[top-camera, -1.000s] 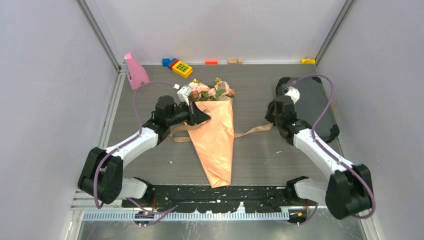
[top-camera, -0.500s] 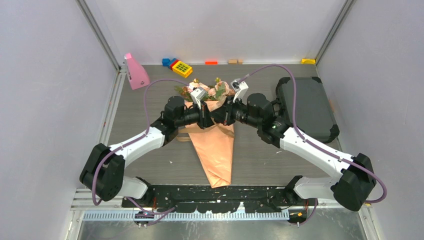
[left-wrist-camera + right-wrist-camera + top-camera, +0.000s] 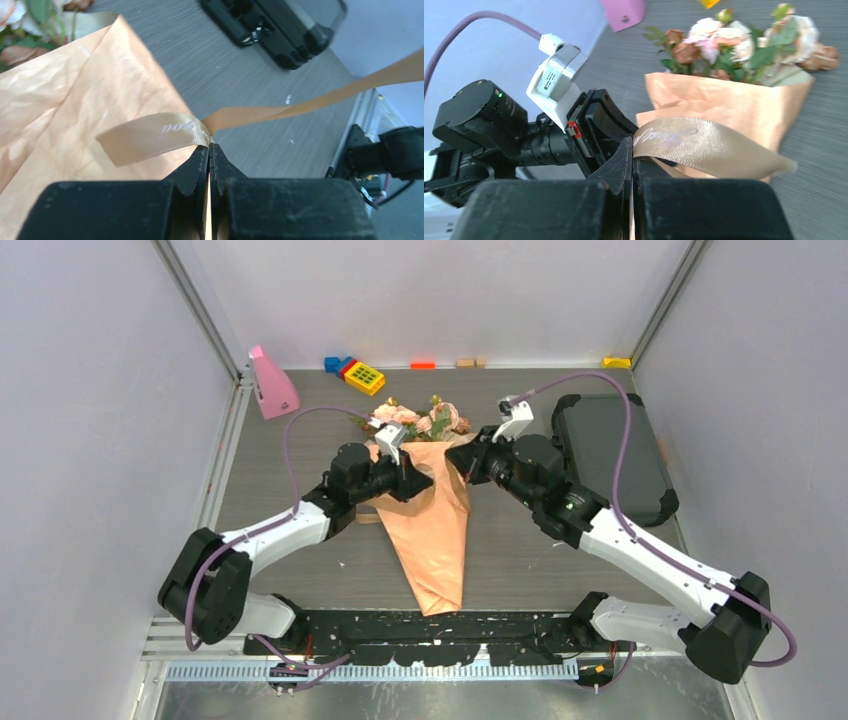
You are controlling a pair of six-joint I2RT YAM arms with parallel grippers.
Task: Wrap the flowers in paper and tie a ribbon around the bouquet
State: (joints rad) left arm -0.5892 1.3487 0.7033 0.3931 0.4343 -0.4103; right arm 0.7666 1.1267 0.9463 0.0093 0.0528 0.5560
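- The fingers of the left gripper are pressed together on the ribbon. A short printed end sticks out on one side, and a long strand runs off tight on the other.
- The fingers of the right gripper are also clamped on the ribbon, and a wide piece curves out from them in front of the bouquet.
- Both grippers meet above the upper part of the bouquet, which lies flat in the middle of the bench. The flowers point to the far wall, and the tip of the paper cone points to the arm bases.
- The step in hand seems to be crossing the two ends for the knot. I think it goes well if both grips are firm, the pull is equal on both sides, and the ribbon sits low against the paper just under the flowers, so that the cone does not open or roll.
- The bench is dark grey with a wood grain. A black case lies on its right side, and a pink object and coloured toy blocks are near the far wall. Pale walls close the space on three sides.
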